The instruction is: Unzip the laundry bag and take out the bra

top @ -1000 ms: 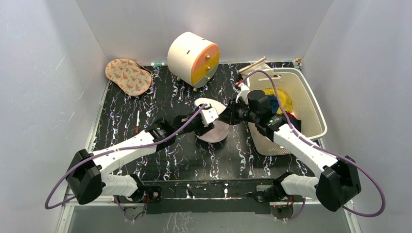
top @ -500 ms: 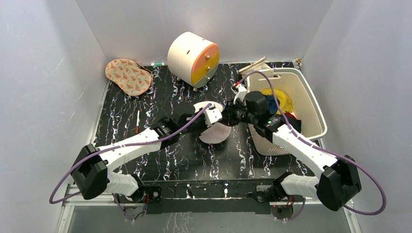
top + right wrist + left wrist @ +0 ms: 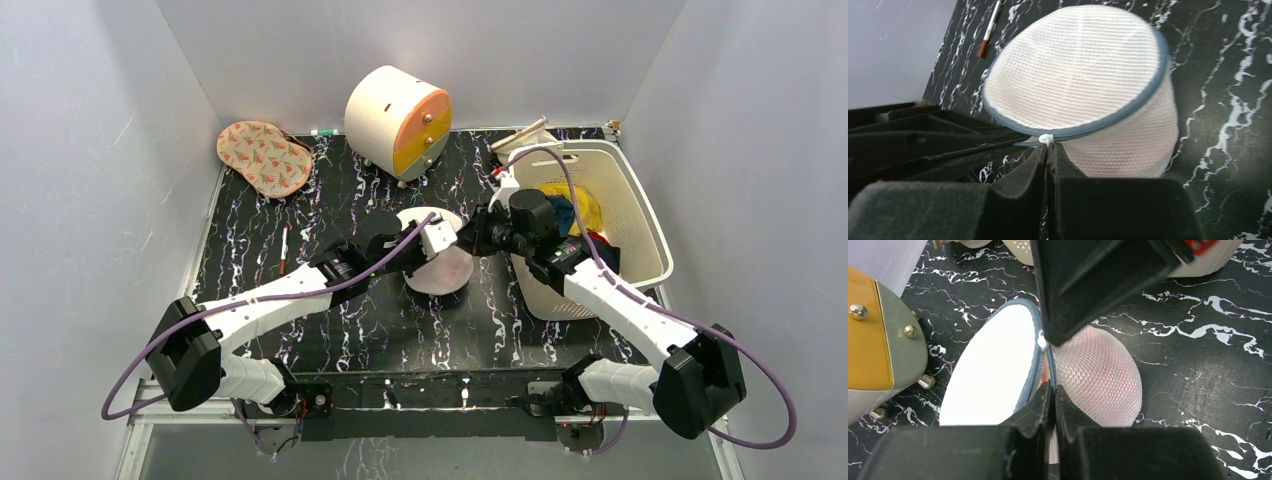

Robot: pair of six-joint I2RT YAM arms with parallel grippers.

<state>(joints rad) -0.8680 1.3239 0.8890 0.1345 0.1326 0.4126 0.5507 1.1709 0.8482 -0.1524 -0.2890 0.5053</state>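
The laundry bag (image 3: 440, 270) is a round white mesh pouch with a grey-blue zipper rim, held tilted above the black table between both grippers. My left gripper (image 3: 446, 240) is shut on the bag's rim (image 3: 1037, 365), its tips (image 3: 1053, 390) over the zipper seam. My right gripper (image 3: 470, 240) is shut on the small white zipper pull (image 3: 1046, 138), which also shows in the left wrist view (image 3: 1042, 341). The bra is inside the bag. Only a pink tint (image 3: 1093, 370) shows through the mesh and in a narrow slit of the zipper.
A cream-and-orange drawer cabinet (image 3: 398, 120) stands at the back. A cream slotted basket (image 3: 640, 215) with blue, yellow and black clothes is at the right, close to my right arm. A patterned pad (image 3: 265, 157) and a pen (image 3: 284, 250) lie at the left.
My left gripper has moved a little to the right along the bag's rim, towards the right gripper. The bag has shifted slightly with it. The right gripper has barely moved.
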